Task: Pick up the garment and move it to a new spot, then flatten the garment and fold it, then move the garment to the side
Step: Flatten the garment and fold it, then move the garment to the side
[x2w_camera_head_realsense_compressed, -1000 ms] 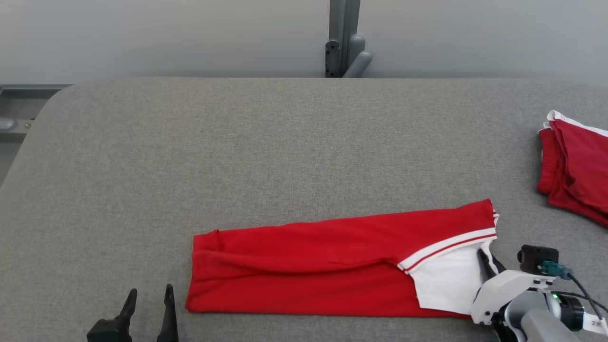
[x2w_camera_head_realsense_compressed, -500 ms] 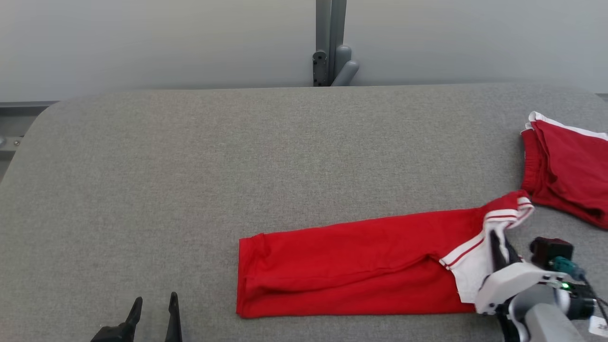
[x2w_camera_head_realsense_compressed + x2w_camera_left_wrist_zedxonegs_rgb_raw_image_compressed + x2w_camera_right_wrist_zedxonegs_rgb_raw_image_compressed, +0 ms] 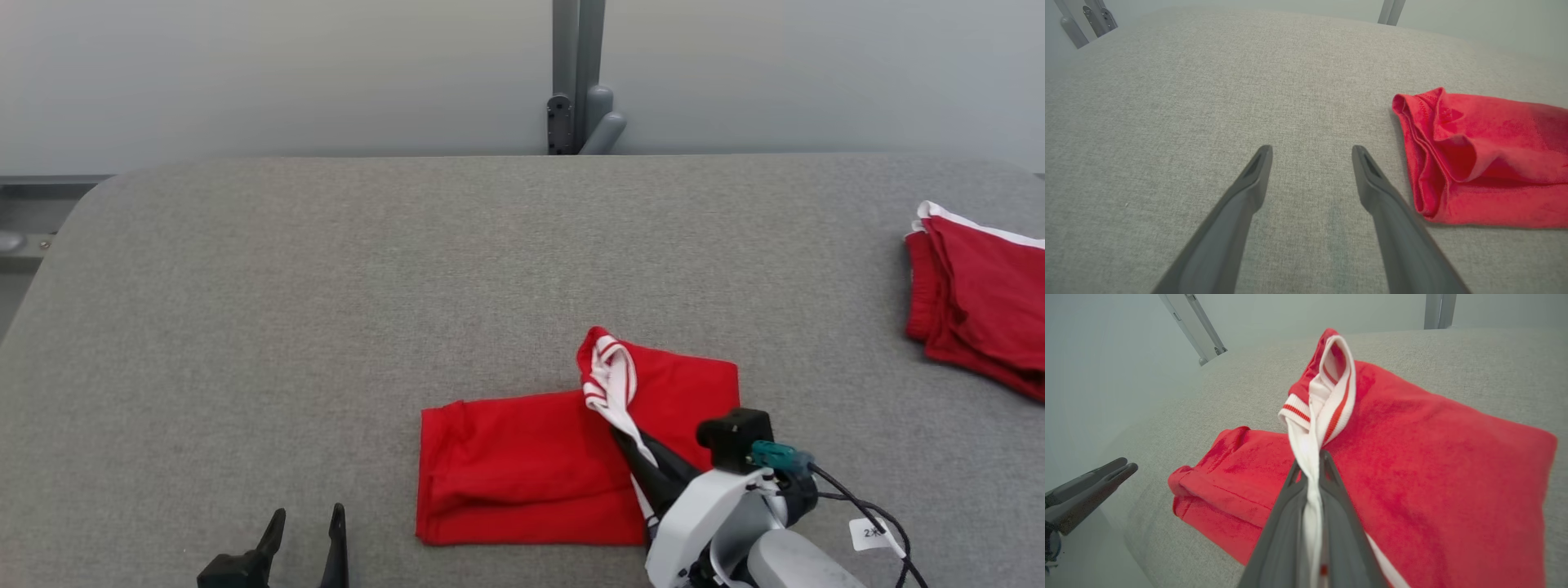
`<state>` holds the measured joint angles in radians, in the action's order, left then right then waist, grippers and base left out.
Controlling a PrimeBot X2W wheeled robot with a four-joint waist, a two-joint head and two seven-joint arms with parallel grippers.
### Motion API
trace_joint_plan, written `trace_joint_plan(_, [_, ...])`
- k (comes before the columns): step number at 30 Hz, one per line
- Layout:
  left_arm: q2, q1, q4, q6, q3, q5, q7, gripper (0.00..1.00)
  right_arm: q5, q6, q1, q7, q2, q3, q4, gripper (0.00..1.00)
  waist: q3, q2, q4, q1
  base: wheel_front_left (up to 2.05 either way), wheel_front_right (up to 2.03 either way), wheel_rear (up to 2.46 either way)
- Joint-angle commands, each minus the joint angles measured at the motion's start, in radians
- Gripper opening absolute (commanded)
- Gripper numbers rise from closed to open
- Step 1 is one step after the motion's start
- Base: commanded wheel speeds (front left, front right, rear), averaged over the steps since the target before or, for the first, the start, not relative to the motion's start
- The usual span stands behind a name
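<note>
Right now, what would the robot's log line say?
step: folding | right gripper: shut on red garment at its white striped end, held over the rest | left gripper: open, empty

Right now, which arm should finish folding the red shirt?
Right. The right gripper is shut on the garment, its striped end lifted; the left gripper is open over the table.

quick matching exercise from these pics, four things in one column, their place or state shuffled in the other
Column one
1. left gripper
2. right gripper
3. red garment
4. red pile

Column two
A. shut on the garment's white striped edge
B. fingers apart, holding nothing, over bare table
C. at the right edge of the head view, apart from the rest
D. near the table's front, one end doubled over onto itself

Pairs: 1-B, 2-A, 3-D, 4-C
</note>
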<state>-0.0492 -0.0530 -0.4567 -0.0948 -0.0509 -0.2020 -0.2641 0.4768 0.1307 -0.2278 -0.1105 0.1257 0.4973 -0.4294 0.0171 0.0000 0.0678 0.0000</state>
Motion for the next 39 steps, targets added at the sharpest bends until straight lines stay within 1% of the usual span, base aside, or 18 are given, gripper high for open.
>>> trace_joint_plan(1, [-0.003,0.017,-0.003,0.005,-0.006,-0.007,0.001,1.0,0.011,0.0,-0.013,0.008,-0.004,0.022,0.007,0.0,0.009,0.0,0.044,0.0,0.0,0.0,0.0])
trace_joint_plan(5, [-0.003,0.033,-0.001,0.008,-0.033,0.004,0.001,1.0,0.035,0.0,-0.055,0.011,-0.021,0.1,-0.01,0.0,0.023,0.0,0.119,0.0,0.0,0.0,0.0])
trace_joint_plan(9, [-0.003,0.04,0.001,0.008,-0.043,0.007,0.001,1.0,0.046,0.0,-0.103,-0.008,-0.037,0.148,-0.058,0.0,0.034,0.0,0.193,0.0,0.0,0.0,0.0])
trace_joint_plan(13, [-0.003,0.039,0.0,0.008,-0.052,0.004,0.001,1.0,0.06,0.0,-0.146,-0.034,-0.052,0.168,-0.131,0.0,0.042,0.0,0.255,0.0,0.0,0.0,0.0])
trace_joint_plan(17, [-0.003,0.034,-0.008,0.006,-0.053,0.002,0.001,1.0,0.08,0.0,-0.18,-0.061,-0.065,0.176,-0.216,0.0,0.048,0.0,0.298,0.0,0.0,0.0,0.0])
trace_joint_plan(18, [-0.003,0.033,-0.009,0.006,-0.052,0.001,0.001,1.0,0.083,0.0,-0.193,-0.076,-0.067,0.179,-0.229,0.12,0.049,0.0,0.304,0.0,0.0,0.0,0.0])
trace_joint_plan(20, [-0.003,0.031,-0.008,0.007,-0.052,0.003,0.001,1.0,0.107,0.0,-0.204,-0.098,-0.071,0.184,-0.244,1.0,0.05,0.0,0.309,0.0,0.0,0.0,0.0])
trace_joint_plan(24, [-0.003,0.026,0.0,0.017,-0.028,0.004,0.001,1.0,0.136,0.0,-0.229,-0.139,-0.07,0.165,-0.25,1.0,0.05,0.0,0.287,0.0,0.0,0.0,0.0])
trace_joint_plan(25, [-0.003,0.025,0.001,0.024,-0.013,0.005,0.001,1.0,0.125,0.0,-0.236,-0.149,-0.07,0.134,-0.252,1.0,0.046,0.0,0.265,0.0,0.0,0.0,0.0])
trace_joint_plan(28, [-0.003,0.025,0.007,0.025,0.0,0.011,0.001,1.0,0.088,0.0,-0.226,-0.155,-0.051,0.044,-0.242,1.0,0.04,0.0,0.228,0.0,0.0,0.0,0.0])
trace_joint_plan(32, [-0.003,0.032,0.013,0.028,0.001,0.009,0.001,1.0,0.025,0.0,-0.149,-0.154,-0.026,-0.095,-0.217,1.0,0.034,0.0,0.184,0.0,0.0,0.0,0.0])
trace_joint_plan(33, [-0.003,0.036,0.017,0.029,-0.002,0.006,0.001,1.0,0.004,0.0,-0.114,-0.154,-0.018,-0.15,-0.213,1.0,0.032,0.0,0.168,0.0,0.0,0.0,0.0])
trace_joint_plan(35, [-0.003,0.038,0.019,0.031,-0.006,0.006,0.001,1.0,-0.012,0.0,-0.072,-0.154,-0.017,-0.185,-0.217,1.0,0.032,0.0,0.156,0.0,0.0,0.0,0.0])
trace_joint_plan(39, [-0.003,0.043,0.018,0.029,-0.011,0.017,0.001,1.0,-0.034,0.0,-0.017,-0.154,-0.02,-0.209,-0.231,1.0,0.035,0.0,0.144,0.0,0.0,0.0,0.0])
